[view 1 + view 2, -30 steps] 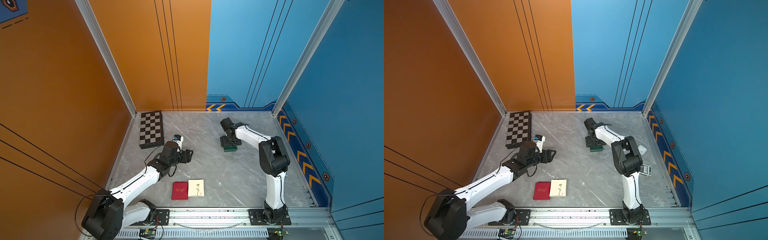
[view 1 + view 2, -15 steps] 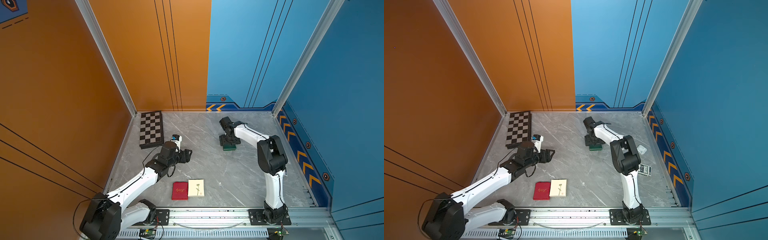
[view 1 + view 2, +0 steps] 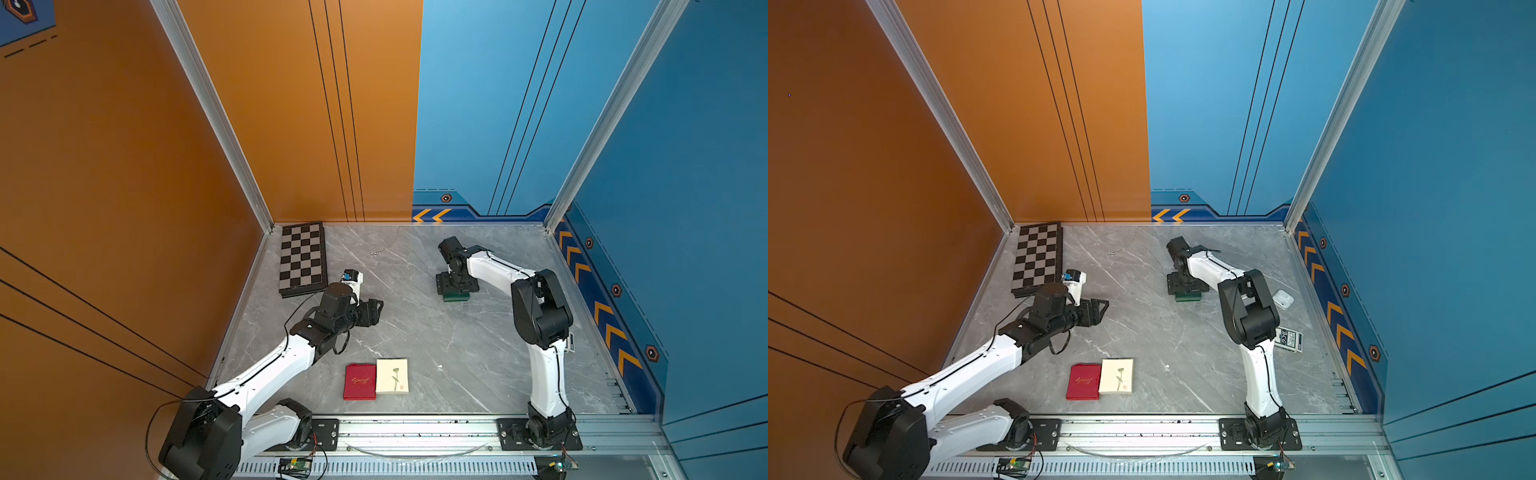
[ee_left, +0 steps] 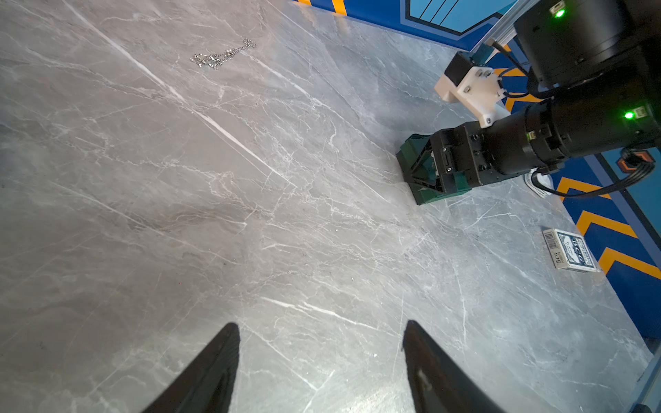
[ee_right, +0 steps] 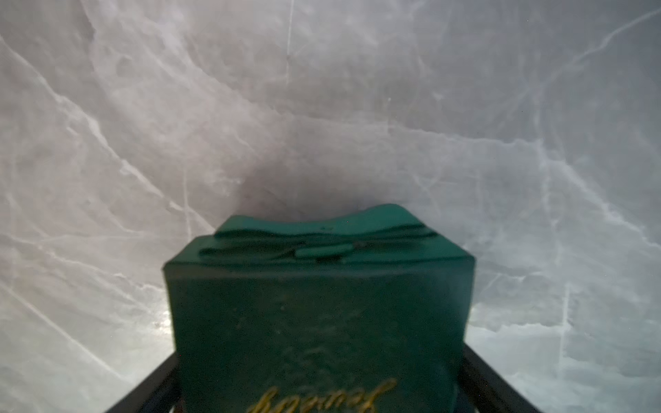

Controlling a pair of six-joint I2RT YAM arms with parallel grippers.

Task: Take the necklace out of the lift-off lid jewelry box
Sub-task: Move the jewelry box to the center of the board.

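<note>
Can see thin silver chain necklace (image 4: 223, 55) out on grey marble surface (image 4: 250, 232), well apart from dark green jewelry box (image 5: 322, 304). Got left jaws wide, empty, parked clear. Got right jaws straddling box, likely steadying; can't tell if squeezing.

Grey marble-patterned surface (image 3: 415, 332) boxed in by orange walls (image 3: 104, 166) and blue walls (image 3: 685, 166), with aluminium corner posts (image 3: 214, 116) and chevron-marked skirting (image 3: 598, 307), evenly lit.

Grey marble table (image 3: 415, 332) bears chessboard (image 3: 302, 258); necklace (image 3: 379, 252); green jewelry box (image 3: 456, 296); red box (image 3: 360, 381); cream box (image 3: 392, 376).
</note>
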